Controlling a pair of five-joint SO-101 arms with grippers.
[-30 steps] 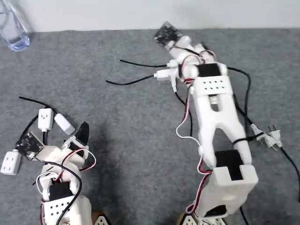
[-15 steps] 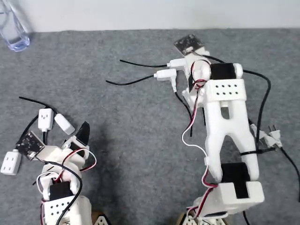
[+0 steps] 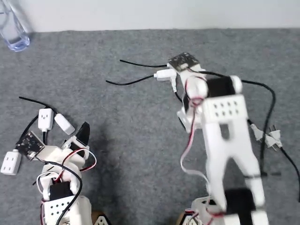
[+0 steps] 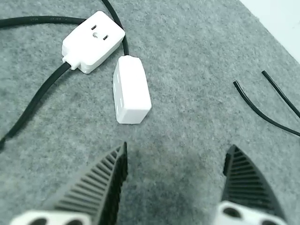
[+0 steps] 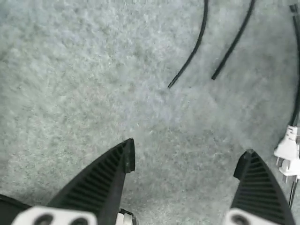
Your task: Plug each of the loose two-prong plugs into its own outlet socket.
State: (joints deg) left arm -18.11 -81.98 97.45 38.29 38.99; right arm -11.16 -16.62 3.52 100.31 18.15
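While the left arm point(image 3: 61, 187) has stayed parked at the near left corner, the right arm point(image 3: 225, 126) has been drawn back toward the near edge. No plug is being held: the right gripper point(image 5: 187, 154) is seen with fingers spread wide and empty over the grey, felt-like surface point(image 3: 117, 140). The white plugs point(image 3: 164, 74) on thin black cords are left beside the right arm, but two others already sit in sockets, so plugging is judged begun. The left gripper point(image 4: 177, 154), with ribbed, tapered black fingers equally wide, is held before two boxy, glossy white sockets point(image 4: 131, 91).
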